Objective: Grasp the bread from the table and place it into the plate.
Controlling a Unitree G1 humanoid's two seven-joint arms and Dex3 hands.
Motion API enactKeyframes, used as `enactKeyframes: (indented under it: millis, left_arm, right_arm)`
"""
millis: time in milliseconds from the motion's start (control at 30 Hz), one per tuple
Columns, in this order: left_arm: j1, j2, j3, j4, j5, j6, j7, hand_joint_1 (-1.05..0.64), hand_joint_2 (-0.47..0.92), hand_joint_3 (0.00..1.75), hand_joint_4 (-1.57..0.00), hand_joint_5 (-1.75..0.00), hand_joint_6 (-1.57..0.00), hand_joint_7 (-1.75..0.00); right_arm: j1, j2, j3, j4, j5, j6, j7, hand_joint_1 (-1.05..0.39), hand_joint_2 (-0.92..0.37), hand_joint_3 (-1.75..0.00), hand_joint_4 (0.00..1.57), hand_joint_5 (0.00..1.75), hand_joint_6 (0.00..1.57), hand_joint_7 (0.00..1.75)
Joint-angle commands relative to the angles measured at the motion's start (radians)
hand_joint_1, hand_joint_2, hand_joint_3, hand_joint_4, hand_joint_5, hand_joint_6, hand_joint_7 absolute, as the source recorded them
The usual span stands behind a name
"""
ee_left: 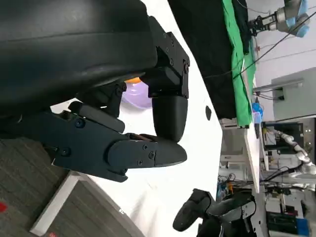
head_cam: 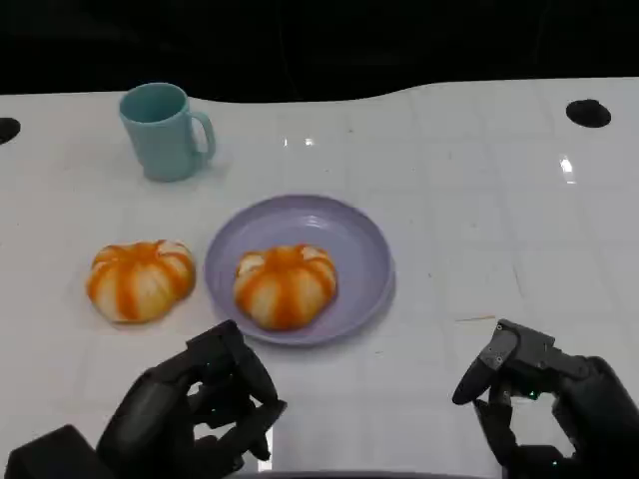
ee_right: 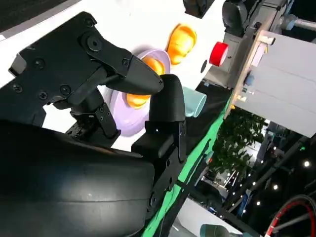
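One orange-and-white striped bread (head_cam: 285, 284) lies in the lavender plate (head_cam: 364, 244) at the table's middle. A second bread of the same look (head_cam: 141, 279) sits on the white table just left of the plate. My left hand (head_cam: 195, 409) hovers near the front edge, below the two breads, holding nothing. My right hand (head_cam: 544, 399) hovers at the front right, well clear of the plate, with nothing in it. In the right wrist view the plate (ee_right: 121, 116) and both breads (ee_right: 181, 42) appear past my right hand (ee_right: 118, 98). My left hand (ee_left: 133, 128) holds nothing in the left wrist view.
A teal mug (head_cam: 160, 130) stands at the back left, behind the loose bread. Black round marks sit near the table's far right (head_cam: 588, 112) and far left edge. The table's back edge meets a dark background.
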Motion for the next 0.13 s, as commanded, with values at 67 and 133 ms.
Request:
enactKeyframes:
  millis: [67, 133]
  left_arm:
    - [-0.002, 0.014, 0.009, 0.018, -0.005, -0.032, -0.013, -0.52, 0.92, 0.38, -0.68, -1.75, -0.47, -1.73]
    - [-0.002, 0.017, 0.008, 0.014, -0.003, -0.027, -0.015, -0.52, 0.92, 0.39, -0.68, -1.75, -0.48, -1.73]
  right_arm:
    - [-0.002, -0.008, -0.015, 0.009, 0.006, -0.011, 0.001, -0.22, -0.43, -1.27, 0.91, 1.75, 0.69, 1.56]
    - [0.0, -0.008, -0.015, 0.001, -0.002, 0.002, -0.002, -0.24, -0.43, -1.27, 0.91, 1.75, 0.69, 1.55]
